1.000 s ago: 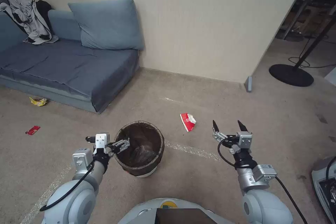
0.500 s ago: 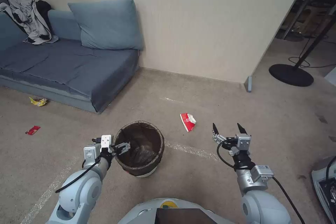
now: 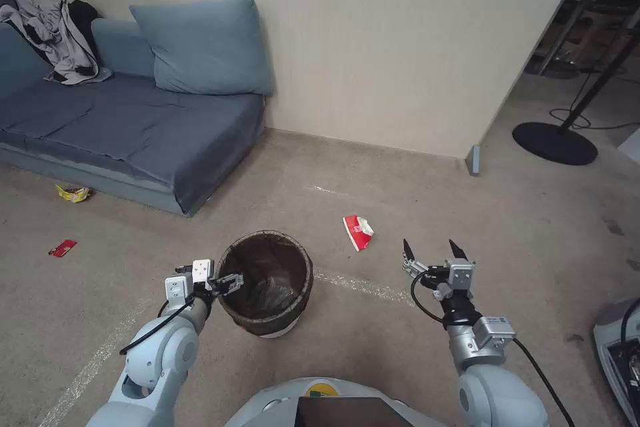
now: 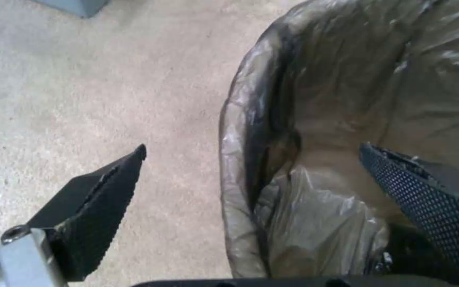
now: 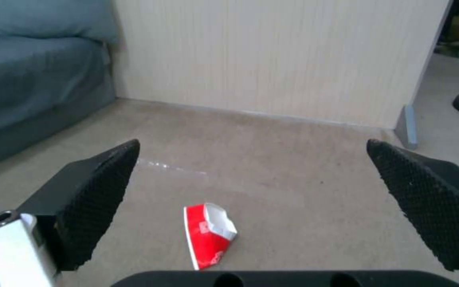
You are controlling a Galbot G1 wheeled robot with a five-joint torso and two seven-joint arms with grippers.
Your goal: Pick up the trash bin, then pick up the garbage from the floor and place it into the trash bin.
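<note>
Brown-black bag plastic is folded over the rim of the trash bin (image 3: 265, 283), which stands on the carpet and is taken as the landmark in the head view. The left gripper (image 3: 225, 282) is seen at the bin's left rim, with its jaws apart. The right gripper (image 3: 432, 252) is held well to the right of the bin, above the floor, and its jaws are spread wide with nothing between them. A red-and-white carton (image 3: 358, 231) lies on the floor beyond the bin and to its right, between the bin and the right gripper. Far to the left of the bin, a small red wrapper (image 3: 62, 248) and a yellow wrapper (image 3: 73, 193) are seen near the sofa (image 3: 133, 127).

From the left wrist view, the left gripper (image 4: 251, 175) is seen astride the bin (image 4: 346, 119) wall: one finger is outside over the carpet, the other is inside over the bag, and the lined rim passes between them. The jaws are wide and the rim is not yet pinched. For a good grasp, it is judged that the fingers should be lowered more over the rim before closing, so that the hard wall is caught and not only the loose plastic, which could slip.

From the right wrist view, the carton (image 5: 208, 233) is framed between the wide open fingers of the right gripper (image 5: 251, 183), apart from them on the floor.
</note>
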